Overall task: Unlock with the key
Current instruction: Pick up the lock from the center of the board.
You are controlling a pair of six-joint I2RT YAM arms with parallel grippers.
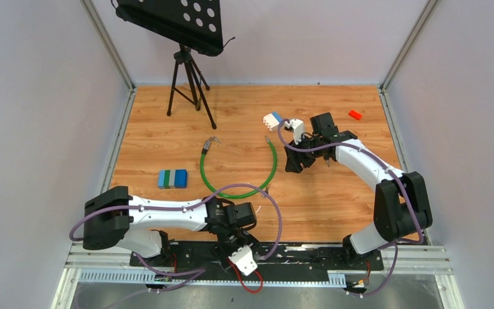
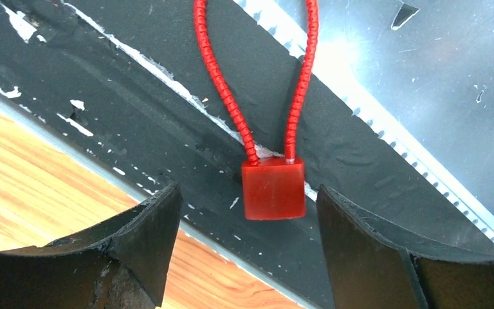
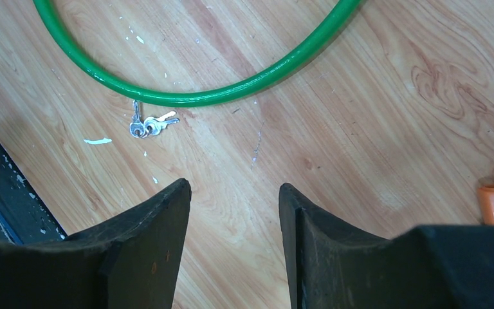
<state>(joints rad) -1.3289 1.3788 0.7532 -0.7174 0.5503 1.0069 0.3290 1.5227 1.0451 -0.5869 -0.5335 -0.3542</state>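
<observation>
A small red padlock [image 2: 273,190] lies flat on the black base plate [image 2: 135,96] at the table's near edge. It is well apart from the green cable [image 1: 239,183], on that cable's near side. Its red cable shackle [image 2: 222,96] loops away across the plate.

The left gripper [image 2: 247,193] hangs directly above the lock. Its jaws are spread wide to either side, touching neither body nor shackle, and hold nothing.

A pair of small silver keys [image 3: 148,125] on a ring rests on the wooden tabletop [image 1: 334,206], just beside the green cable on the outside of its curve. The right gripper [image 3: 233,190] hovers over bare wood near the cable's right-hand bend. Its jaws are parted and empty, and the keys lie ahead of its fingertips, clear of them.

The green cable lies in an open loop in the middle of the table, with its two ends pointing to the far side. Left of the cable sits a blue-and-green block [image 1: 172,178]. Just beyond the cable's right end is a white-and-blue block [image 1: 272,119], and farther right, toward the far corner, a red brick [image 1: 355,114]. Beyond the cable's left end stands a black tripod [image 1: 190,80] carrying a perforated black music stand [image 1: 173,19].
</observation>
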